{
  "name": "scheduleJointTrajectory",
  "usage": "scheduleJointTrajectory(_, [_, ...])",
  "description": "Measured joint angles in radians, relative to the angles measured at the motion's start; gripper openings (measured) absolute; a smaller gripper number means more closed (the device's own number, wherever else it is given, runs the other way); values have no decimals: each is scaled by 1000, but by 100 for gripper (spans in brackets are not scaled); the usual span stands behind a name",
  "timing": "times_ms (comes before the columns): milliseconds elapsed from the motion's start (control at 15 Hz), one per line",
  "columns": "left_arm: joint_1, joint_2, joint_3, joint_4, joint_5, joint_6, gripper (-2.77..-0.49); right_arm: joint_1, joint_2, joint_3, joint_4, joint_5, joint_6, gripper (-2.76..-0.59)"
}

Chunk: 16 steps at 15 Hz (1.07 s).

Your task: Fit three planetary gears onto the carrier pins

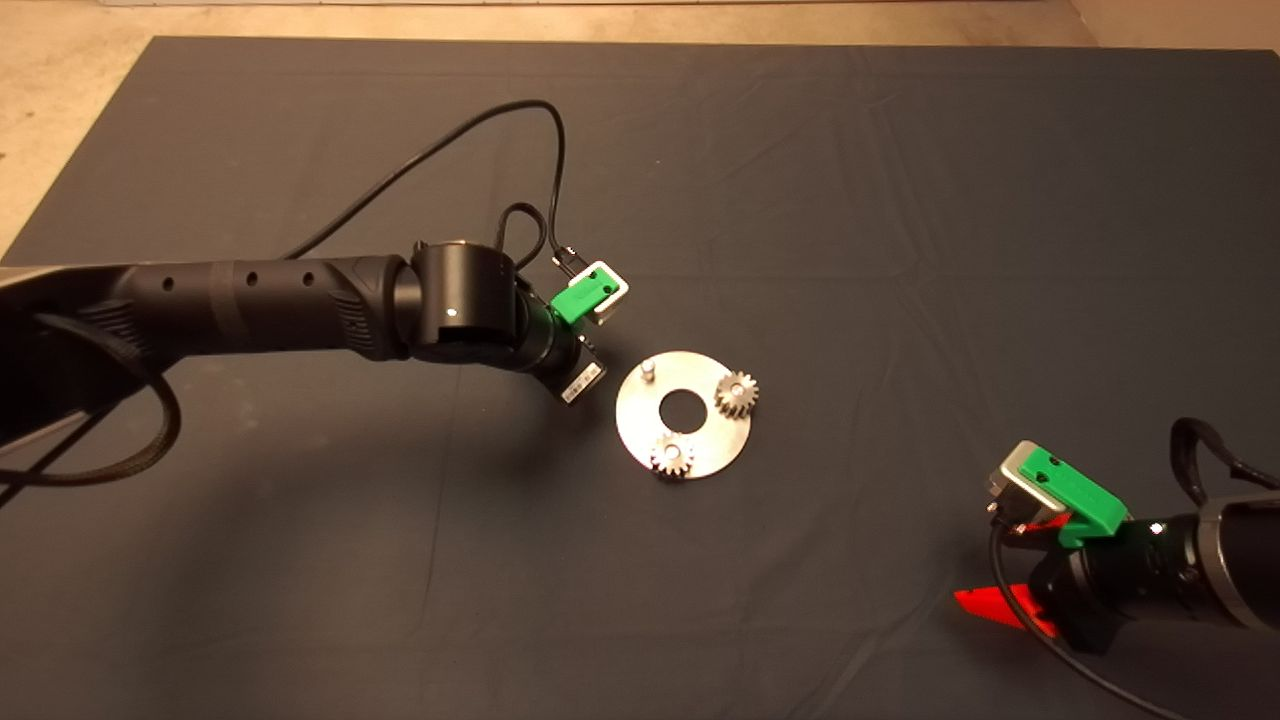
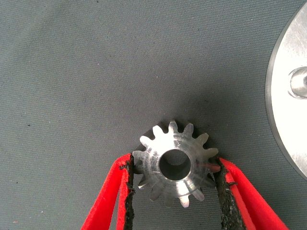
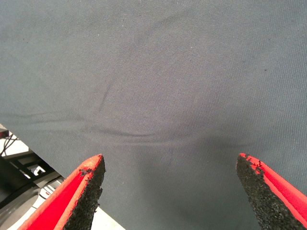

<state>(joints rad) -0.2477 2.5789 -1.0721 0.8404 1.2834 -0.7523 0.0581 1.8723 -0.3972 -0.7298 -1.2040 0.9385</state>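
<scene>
**Two gears seated, third gear clamped in left end effector**

You have the left end effector (image 2: pixel 173 191) over the dark mat (image 1: pixel 850 200), just left of the carrier disc (image 1: pixel 640 425). Its two red fingers (image 2: pixel 108 201) are closed onto a planetary gear (image 2: pixel 173 164), black pads pressed against the teeth on opposite sides. The bore of that gear faces the wrist camera. In the left wrist view the disc rim lies near the gear but apart from it, with one bare carrier pin (image 2: pixel 298 82) standing upright on it.

In the head view the disc lies flat near the middle of the mat. One seated gear (image 1: pixel 737 394) sits on its right side, a second seated gear (image 1: pixel 672 456) on its near edge. The bare pin (image 1: pixel 647 369) stands on the far-left part.

Your right end effector (image 3: pixel 170 191) waits at the near right of the mat, fingers spread wide apart, holding nothing, well apart from the disc.
</scene>
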Motion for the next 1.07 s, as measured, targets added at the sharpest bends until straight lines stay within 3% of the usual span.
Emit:
scheduleJointTrajectory(733, [0, -3, 0, 1, -1, 4, -259, 0, -1, 0, 0, 0, -3, -133])
scheduleJointTrajectory(1067, [0, -8, 35, 0, 8, 6, -267, 0, -39, 0, 0, 0, -27, -133])
